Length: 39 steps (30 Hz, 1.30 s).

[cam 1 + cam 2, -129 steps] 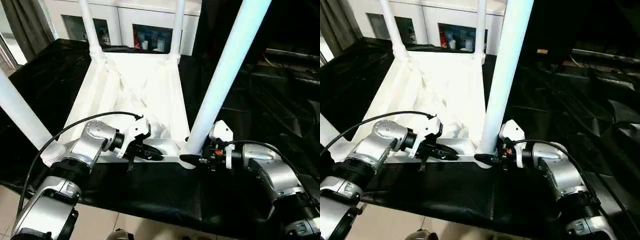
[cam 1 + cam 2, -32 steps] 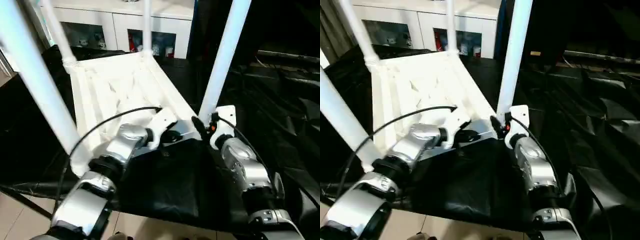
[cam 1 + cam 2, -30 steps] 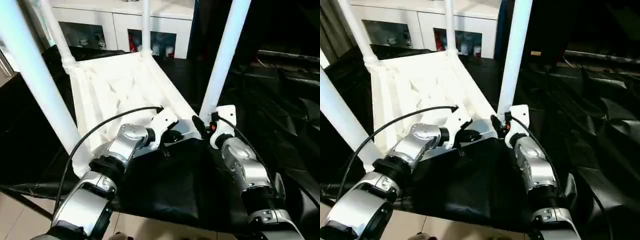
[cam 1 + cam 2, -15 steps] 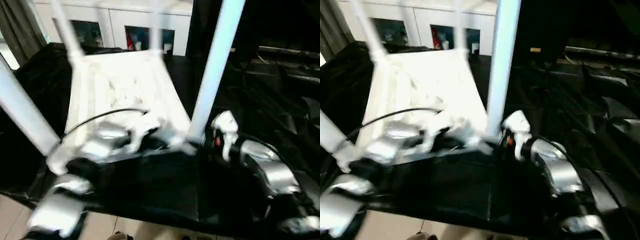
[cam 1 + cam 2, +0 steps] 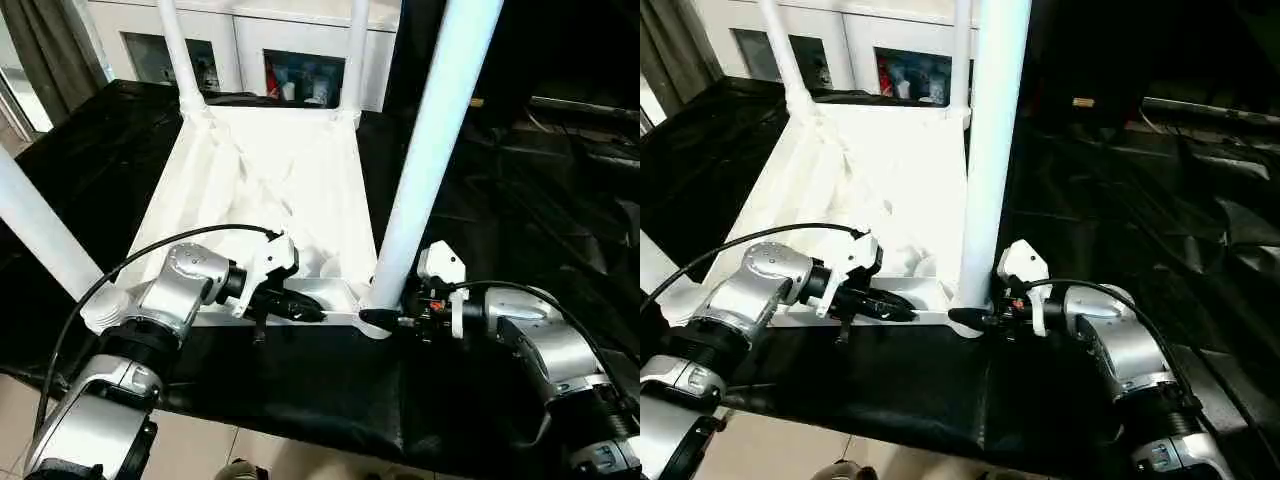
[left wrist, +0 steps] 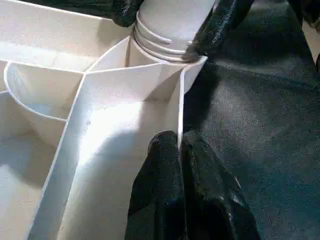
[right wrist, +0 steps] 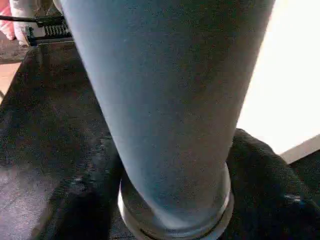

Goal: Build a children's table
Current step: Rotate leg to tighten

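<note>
Left eye view has you looking down on the children's table (image 5: pixel 262 190), lying upside down on the black cloth (image 5: pixel 300 385) with its ribbed underside up and all four legs standing in their corner sockets. What matters now is the near right leg (image 5: pixel 425 150): its long axis runs almost straight up toward twelve o'clock, with a slight lean to one o'clock in this view, and its base sits at the table's near right corner.

Your right gripper (image 5: pixel 378 318) is the one on it. It comes in level from about three o'clock, and in the right wrist view its black fingers (image 7: pixel 260 195) stand apart on either side of the leg's base collar, wrapped around it rather than beside it.

Your left gripper (image 5: pixel 300 308) is just along the near rim from that corner, at about nine o'clock from the leg. In the left wrist view its fingertips (image 6: pixel 167 155) are pinched tight on the thin white rim wall, pointing straight toward the socket.

So my read: the left holds the top steady, and the right is nearer the leg. Any further seating would have to go straight down along that upright axis, with the rim grip resisting twist.
</note>
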Motion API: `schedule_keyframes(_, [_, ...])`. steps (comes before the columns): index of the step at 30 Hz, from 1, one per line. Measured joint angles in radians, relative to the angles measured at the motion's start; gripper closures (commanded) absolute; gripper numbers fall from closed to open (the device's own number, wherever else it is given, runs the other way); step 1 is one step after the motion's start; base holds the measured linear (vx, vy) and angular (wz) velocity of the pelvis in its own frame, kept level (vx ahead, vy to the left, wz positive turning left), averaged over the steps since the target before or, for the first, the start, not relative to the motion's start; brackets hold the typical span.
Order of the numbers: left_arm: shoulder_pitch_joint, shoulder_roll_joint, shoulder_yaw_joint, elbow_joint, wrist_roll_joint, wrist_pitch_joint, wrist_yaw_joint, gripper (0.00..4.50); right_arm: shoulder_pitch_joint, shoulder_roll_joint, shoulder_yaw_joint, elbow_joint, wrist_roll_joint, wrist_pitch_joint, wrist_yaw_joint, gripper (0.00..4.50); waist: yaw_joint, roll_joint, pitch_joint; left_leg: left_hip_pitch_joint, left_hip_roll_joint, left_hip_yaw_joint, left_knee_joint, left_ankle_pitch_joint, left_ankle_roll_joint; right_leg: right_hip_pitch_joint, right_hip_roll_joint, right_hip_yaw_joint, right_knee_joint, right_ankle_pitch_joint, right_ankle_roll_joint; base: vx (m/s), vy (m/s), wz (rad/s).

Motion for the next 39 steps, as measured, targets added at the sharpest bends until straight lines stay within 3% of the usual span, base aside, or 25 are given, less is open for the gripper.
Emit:
schedule_keyframes(6, [0.001,-0.009,0.000,0.000,0.000,0.000,0.009,4.50,0.009,0.006,-0.006,-0.001,0.006,0.001,-0.006,1.90,0.001,0.000,0.000,0.000,0.000,0.000,0.000,0.000,0.000,0.000,0.000,0.000,0.000,0.000,0.000,0.000,0.000,0.00])
schedule_keyframes(9, [-0.007,-0.034,0.004,0.018,0.010,-0.014,0.079,4.50,0.014,0.036,-0.030,0.014,-0.013,-0.002,-0.082,1.91,-0.001,0.000,0.000,0.001,0.000,0.000,0.003,0.000,0.000,0.000,0.000,0.001,0.002,0.000,0.000,0.000,0.000,0.00])
schedule_keyframes(16, [-0.078,-0.174,0.028,0.128,0.055,0.003,0.397,4.50,-0.049,0.193,-0.141,0.143,-0.060,0.000,-0.509,1.91,-0.018,0.000,0.000,0.004,-0.001,0.000,0.004,0.001,-0.001,0.003,0.000,0.003,0.002,-0.001,0.001,0.000,0.000,0.00])
schedule_keyframes(22, [-0.111,-0.269,0.036,0.168,0.082,0.027,0.565,4.50,-0.091,0.294,-0.212,0.185,-0.080,0.019,-0.766,1.91,-0.022,0.002,-0.001,0.004,-0.002,0.000,0.004,0.001,-0.001,0.004,0.000,0.003,0.002,0.002,-0.002,0.000,0.000,0.00])
schedule_keyframes(28, [-0.111,-0.286,0.037,0.168,0.092,0.026,0.588,4.50,-0.092,0.303,-0.213,0.185,-0.110,0.008,-0.801,1.91,-0.019,0.005,-0.003,0.004,-0.002,0.000,0.002,0.000,0.000,0.005,-0.001,0.002,0.000,0.001,-0.001,0.000,0.000,0.00])
schedule_keyframes(29, [-0.111,-0.283,0.037,0.168,0.092,0.025,0.581,4.50,-0.091,0.303,-0.213,0.184,-0.107,0.008,-0.797,1.56,-0.020,0.005,-0.003,0.004,-0.002,0.000,0.002,0.000,0.000,0.004,-0.001,0.002,0.000,0.001,-0.001,0.000,0.000,0.00])
schedule_keyframes(32, [-0.111,-0.265,0.037,0.166,0.090,0.019,0.541,4.50,-0.088,0.289,-0.208,0.181,-0.102,0.004,-0.747,1.19,-0.023,0.004,-0.003,0.004,-0.002,-0.001,0.002,0.000,0.000,0.004,-0.001,0.002,0.000,0.001,0.000,0.000,0.000,0.00])
schedule_keyframes(36, [-0.103,-0.219,0.034,0.150,0.084,0.010,0.457,4.50,-0.068,0.239,-0.166,0.162,-0.101,-0.013,-0.611,1.01,-0.028,0.004,-0.002,0.004,-0.002,-0.001,0.001,0.000,0.000,0.003,0.000,0.002,0.000,0.001,0.000,0.000,0.000,0.00])
schedule_keyframes(39, [-0.070,-0.146,0.019,0.105,0.055,-0.014,0.311,4.50,-0.024,0.131,-0.087,0.107,-0.100,-0.044,-0.412,1.01,-0.027,0.003,-0.002,0.003,-0.001,-0.001,-0.002,0.000,0.000,0.002,0.000,0.001,-0.001,0.000,0.001,0.000,0.000,0.00])
